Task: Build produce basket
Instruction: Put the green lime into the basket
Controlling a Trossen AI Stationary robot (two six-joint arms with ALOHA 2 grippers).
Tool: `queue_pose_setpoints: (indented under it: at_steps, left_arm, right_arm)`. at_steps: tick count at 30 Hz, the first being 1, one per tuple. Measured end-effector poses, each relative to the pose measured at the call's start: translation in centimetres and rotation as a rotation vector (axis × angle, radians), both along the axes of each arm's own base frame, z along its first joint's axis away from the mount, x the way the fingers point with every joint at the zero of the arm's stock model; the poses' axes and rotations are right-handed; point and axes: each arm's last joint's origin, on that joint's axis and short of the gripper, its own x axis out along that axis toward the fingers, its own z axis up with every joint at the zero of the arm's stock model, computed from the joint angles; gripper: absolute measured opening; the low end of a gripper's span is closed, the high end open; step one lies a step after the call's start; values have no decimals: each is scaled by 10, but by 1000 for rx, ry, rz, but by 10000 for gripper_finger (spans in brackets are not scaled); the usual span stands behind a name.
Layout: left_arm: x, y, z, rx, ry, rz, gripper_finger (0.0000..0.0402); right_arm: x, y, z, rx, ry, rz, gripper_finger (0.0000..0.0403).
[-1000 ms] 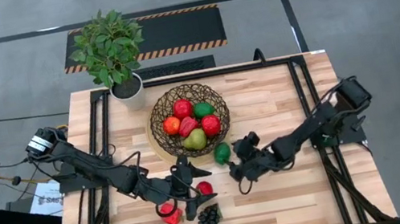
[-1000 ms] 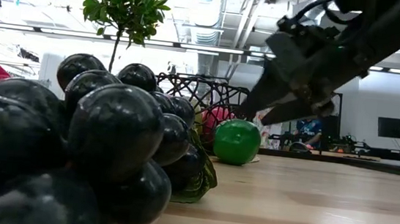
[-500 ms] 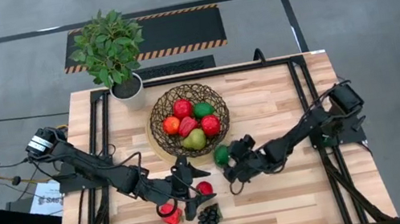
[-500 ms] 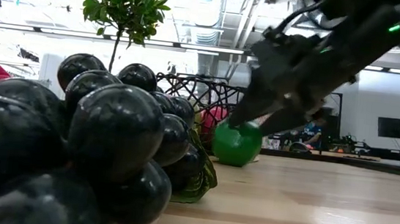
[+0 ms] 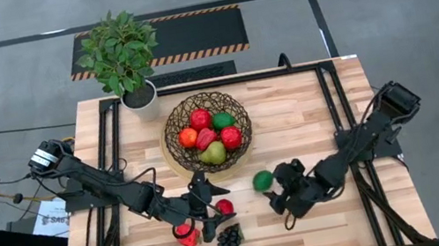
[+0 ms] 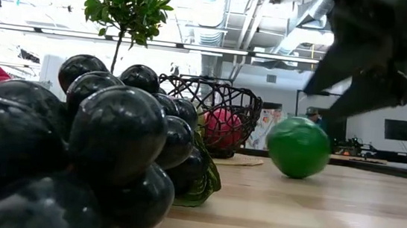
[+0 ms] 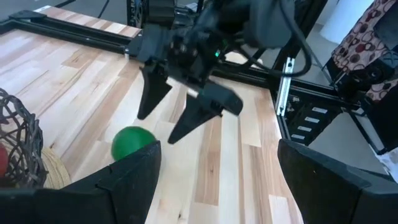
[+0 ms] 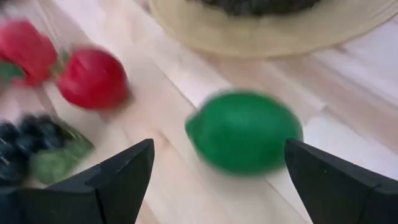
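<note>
Just right pincer (image 5: 278, 192) wide, beside lime (image 5: 262, 180)

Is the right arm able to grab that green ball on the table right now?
Probably yes. The green ball lies loose on the bare wood, outside the basket, and the right end effector hangs open right beside it with nothing between them. The right wrist view shows the ball between its fingers.

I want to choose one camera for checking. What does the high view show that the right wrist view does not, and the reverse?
Only the high view shows the plant, the fruit inside the basket and both arms. Only the right wrist view shows the open right end effector framing the lime. Both show the lime, the grapes and a red fruit.
</note>
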Motion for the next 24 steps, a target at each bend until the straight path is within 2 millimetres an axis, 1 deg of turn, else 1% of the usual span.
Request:
queue_pose_setpoints:
  at_steps: [3,6,8,11,13,15,18,20,24]
  left_arm:
    - [0,0,0,-6,0,3,309]
    - [0,0,0,-7,-3,17,309]
    - [0,1,0,-2,-6,30,309]
    - [0,1,0,-2,-6,33,309]
    - [1,1,-1,-12,-3,38,309]
    - [1,0,-3,-20,6,41,309]
    - [0,0,-4,-34,25,50,309]
    - [0,1,-5,-31,33,53,309]
    - [0,1,-5,-30,26,61,309]
  right_arm:
    - [-3,0,9,0,-65,-47,377]
    - [-3,-9,13,17,-74,-101,377]
    - [0,-15,11,2,-50,-113,377]
    - [5,-15,2,-74,14,-29,377]
    - [8,-10,-3,-59,35,32,377]
    - [9,0,-6,-36,37,114,377]
    - [2,19,-11,-26,39,199,377]
    - [-7,26,-15,-41,66,193,377]
    - [-28,32,-20,-98,114,115,377]
